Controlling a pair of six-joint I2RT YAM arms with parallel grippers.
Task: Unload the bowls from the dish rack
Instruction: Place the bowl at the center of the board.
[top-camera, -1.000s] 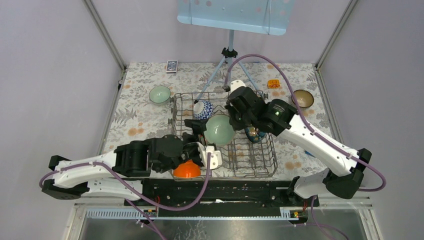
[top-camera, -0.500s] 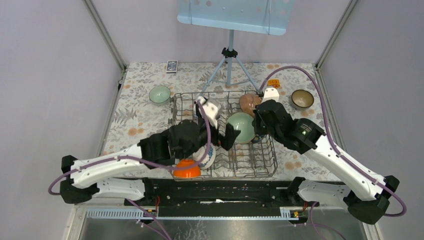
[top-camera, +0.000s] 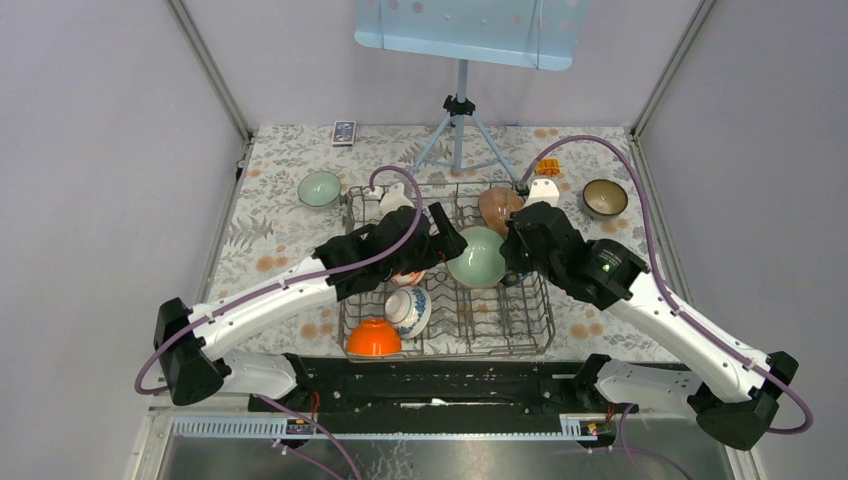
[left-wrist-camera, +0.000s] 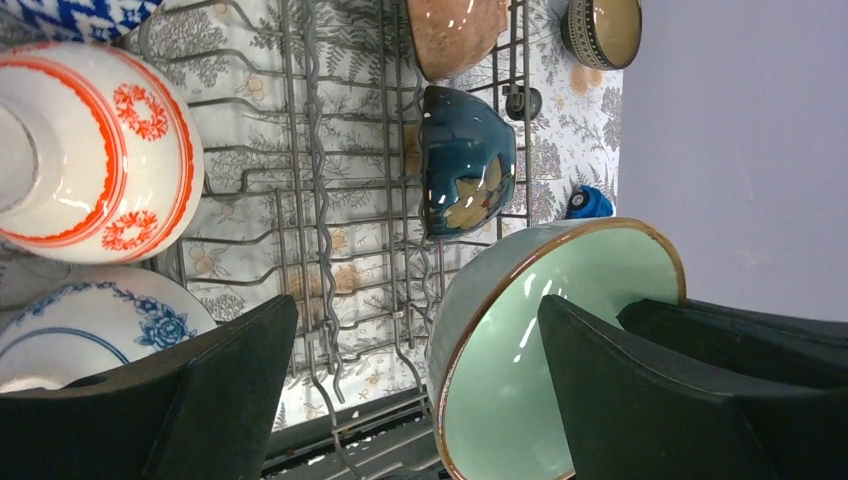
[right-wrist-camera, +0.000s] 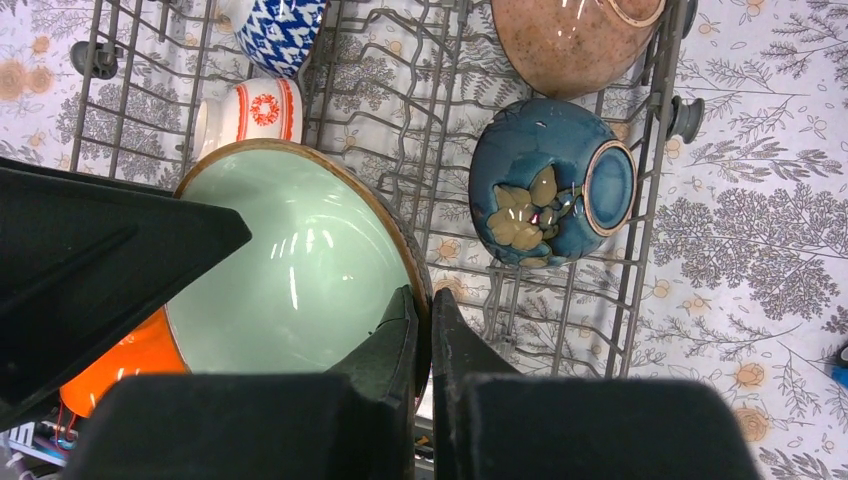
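Lavender walls box in a table under a leaf-printed cloth (top-camera: 270, 230). Dead centre sits the dish rack (top-camera: 520, 330), grey wire with rows of upright tines. The right gripper (right-wrist-camera: 422, 318) is clamped on the brown-edged rim of the glossy pale green bowl (right-wrist-camera: 300, 270), one finger inside and one outside, holding it tilted over the rack's middle. The left gripper (left-wrist-camera: 417, 320) gapes wide and grasps nothing; one finger crosses that bowl's mouth, but I can't tell if it touches.

In the rack:
- dark blue glazed bowl (right-wrist-camera: 545, 180) at three o'clock
- speckled pink-brown bowl (right-wrist-camera: 570, 35) at one
- red-and-white bowl (left-wrist-camera: 90, 150) beside the blue-and-white bowl (top-camera: 408, 312) near seven
- orange bowl (top-camera: 374, 338) in the seven o'clock corner

Out on the cloth are a small green bowl (top-camera: 319, 188) at ten, a brown bowl (top-camera: 605, 197) at two and a tripod (top-camera: 458, 130) at twelve.
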